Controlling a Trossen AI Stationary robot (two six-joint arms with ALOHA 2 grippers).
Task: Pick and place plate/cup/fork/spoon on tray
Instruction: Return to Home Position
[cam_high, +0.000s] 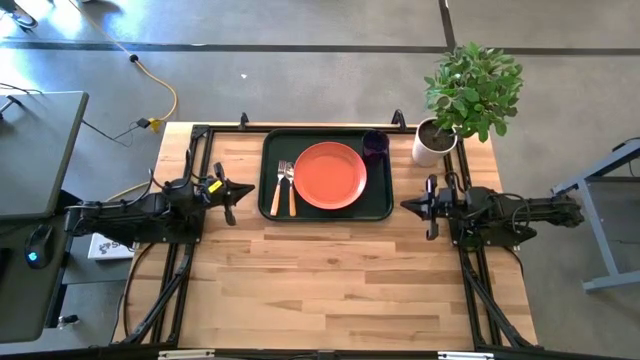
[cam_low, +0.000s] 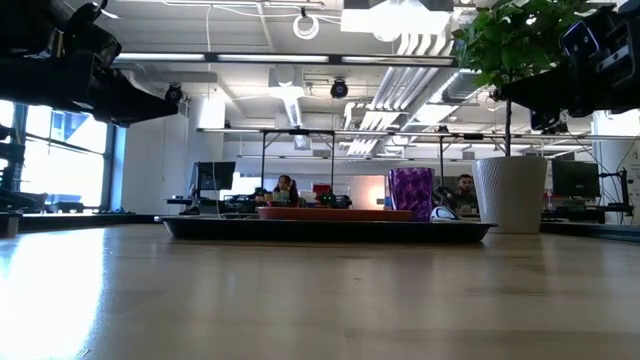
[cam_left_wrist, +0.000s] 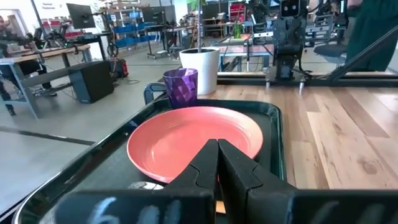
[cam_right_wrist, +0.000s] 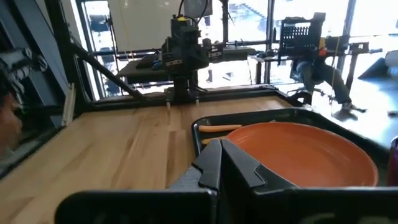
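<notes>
The desk (cam_high: 340, 280) is made of light wood, and the tray (cam_high: 327, 214) sits at its far middle part. The plate (cam_high: 329, 175) lies flat in the middle of the tray. A plant (cam_high: 472, 88) in a white pot (cam_high: 432, 143) stands on the desk just beside the tray's far right corner.

The cup (cam_high: 375, 146) stands upright in the far right corner of the tray, just beside the plate. The fork (cam_high: 278, 187) and the spoon (cam_high: 291, 189) lie side by side in the left part of the tray, next to the plate. The fork is the one nearer the tray's left rim. Both have their metal ends pointing to the far side.

The left pincer (cam_high: 232, 199) hangs over the desk just left of the tray. Its fingers are pressed together and hold nothing. The right pincer (cam_high: 408, 207) hangs over the desk just right of the tray. Its fingers are also pressed together and hold nothing. Both pincers point at the tray from either side.
</notes>
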